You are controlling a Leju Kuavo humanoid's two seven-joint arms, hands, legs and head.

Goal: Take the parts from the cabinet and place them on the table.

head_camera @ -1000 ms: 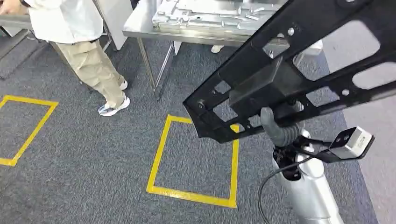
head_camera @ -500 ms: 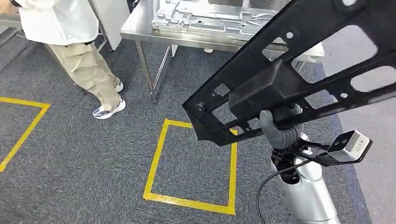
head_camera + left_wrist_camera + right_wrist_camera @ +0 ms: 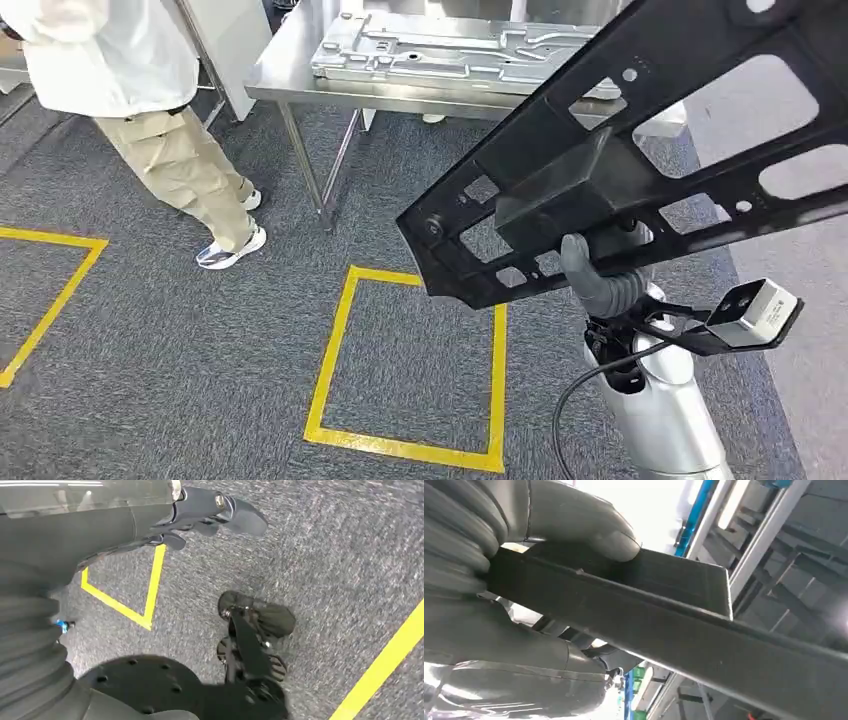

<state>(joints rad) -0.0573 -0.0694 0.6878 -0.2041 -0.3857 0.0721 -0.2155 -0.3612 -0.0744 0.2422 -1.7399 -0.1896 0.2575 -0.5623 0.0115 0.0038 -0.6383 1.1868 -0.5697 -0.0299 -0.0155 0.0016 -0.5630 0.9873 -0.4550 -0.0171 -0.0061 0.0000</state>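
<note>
The robot's right hand grips a large black perforated frame part from beneath, holding it raised and tilted above the grey carpet near a steel table bearing a silver stamped panel. The left hand hangs empty, fingers loosely apart, above yellow floor tape. A person stands beside the table.

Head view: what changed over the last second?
The whole picture shifted, so the camera moved: the steel table with its grey stamped panel now sits lower and nearer. The right hand still grips the black frame part the same way. The person remains beside the table.
</note>
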